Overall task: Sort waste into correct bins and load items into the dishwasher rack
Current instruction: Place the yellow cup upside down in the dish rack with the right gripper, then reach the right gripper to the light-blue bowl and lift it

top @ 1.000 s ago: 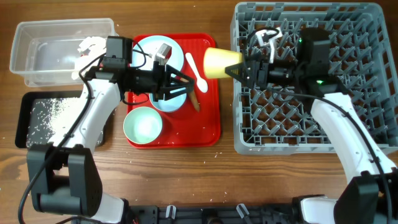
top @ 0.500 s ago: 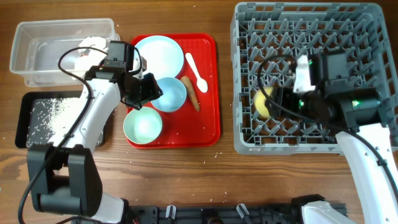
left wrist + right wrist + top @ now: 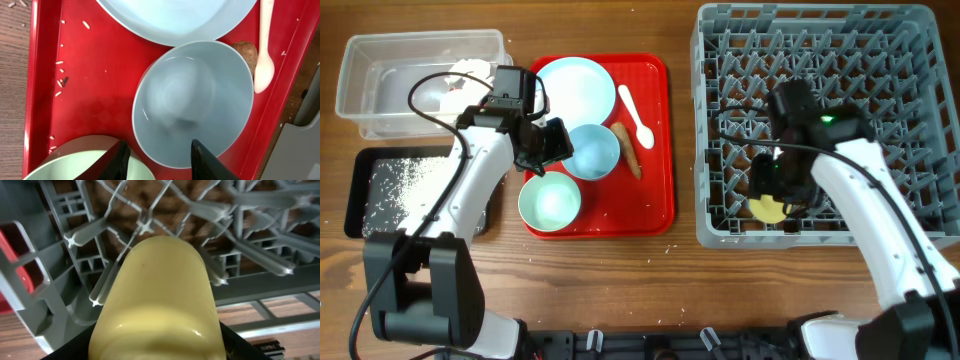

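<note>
Right gripper (image 3: 778, 190) is clamped on the cup (image 3: 155, 305), low among the pegs at the front-left of the rack (image 3: 910, 120). Seat it firmly between pegs before you release. Left gripper (image 3: 159, 159), jaws apart, hangs over the light blue bowl (image 3: 192, 100) on the tray (image 3: 90, 75).

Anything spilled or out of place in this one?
Yes. Loose rice grains lie scattered along the left side of the red tray, left of the light blue bowl, and a few sit on the bare table past the tray's rim. It is spilled food, not yet sorted. Nothing looks damaged.
</note>
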`<state>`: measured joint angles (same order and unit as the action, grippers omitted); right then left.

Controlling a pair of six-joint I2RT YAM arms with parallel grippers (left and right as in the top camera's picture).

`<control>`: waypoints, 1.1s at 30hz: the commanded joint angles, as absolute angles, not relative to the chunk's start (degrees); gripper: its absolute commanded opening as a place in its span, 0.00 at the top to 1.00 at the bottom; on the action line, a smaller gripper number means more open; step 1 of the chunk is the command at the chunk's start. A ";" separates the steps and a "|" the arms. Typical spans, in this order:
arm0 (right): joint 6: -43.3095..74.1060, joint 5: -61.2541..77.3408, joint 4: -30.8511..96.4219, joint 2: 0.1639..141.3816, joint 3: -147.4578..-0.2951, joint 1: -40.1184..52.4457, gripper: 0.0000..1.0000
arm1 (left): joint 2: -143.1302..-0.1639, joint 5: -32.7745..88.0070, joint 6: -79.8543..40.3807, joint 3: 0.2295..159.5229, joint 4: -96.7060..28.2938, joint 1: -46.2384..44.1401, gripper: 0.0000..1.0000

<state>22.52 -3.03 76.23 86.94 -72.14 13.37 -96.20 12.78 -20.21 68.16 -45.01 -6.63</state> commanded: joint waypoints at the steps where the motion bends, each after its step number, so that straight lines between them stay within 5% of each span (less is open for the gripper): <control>1: 23.33 -2.48 75.68 87.99 -71.55 14.57 0.27 | -95.57 11.88 -19.46 68.69 -45.06 -6.63 0.59; 4: 22.65 -2.50 75.68 87.99 -71.55 14.57 0.11 | -95.57 11.88 -19.46 68.69 -45.06 -6.63 0.59; 14: 17.34 1.19 74.54 85.91 -92.27 18.11 0.08 | -95.57 11.90 -19.51 68.69 -44.86 -6.63 0.55; 27: 17.23 6.98 52.93 95.26 -93.73 28.16 0.10 | -95.57 11.90 -19.70 68.69 -45.08 -6.63 0.50; 33: 21.80 9.34 48.25 102.35 -93.73 31.68 0.22 | -95.57 11.90 -19.70 68.69 -45.01 -6.57 0.51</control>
<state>18.55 7.49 49.58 99.35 -93.06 29.87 -96.20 12.38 -20.23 68.16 -45.01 -6.63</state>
